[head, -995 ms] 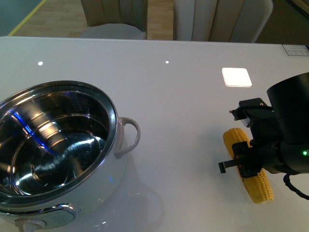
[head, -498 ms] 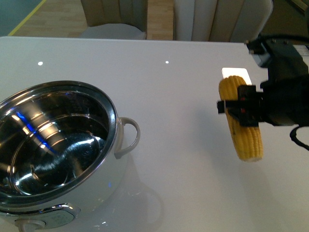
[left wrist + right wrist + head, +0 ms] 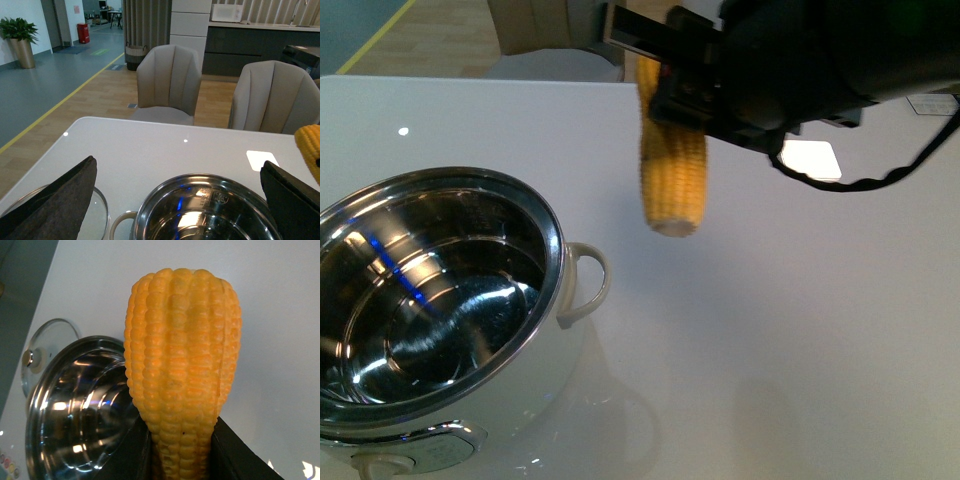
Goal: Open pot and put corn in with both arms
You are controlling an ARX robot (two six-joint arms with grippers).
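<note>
The open pot (image 3: 556,262), white with a shiny steel inside, stands at the front left of the white table. My right gripper (image 3: 665,95) is shut on the upper end of the yellow corn (image 3: 672,170), which hangs upright in the air above the table, just right of the pot's side handle (image 3: 588,285). In the right wrist view the corn (image 3: 182,370) fills the middle between the black fingers (image 3: 135,455), with the pot (image 3: 35,412) to its left. My left gripper (image 3: 175,200) is open and empty, short of the pot. The corn's tip (image 3: 310,145) shows there too.
A glass lid (image 3: 97,215) lies flat on the table beside the pot, also in the right wrist view (image 3: 47,347). Beige chairs (image 3: 170,80) stand behind the table's far edge. A bright light patch (image 3: 810,158) reflects on the table at the right.
My right gripper has lifted the corn off the table at the right and carried it up and left towards the pot. The pot has not moved.
</note>
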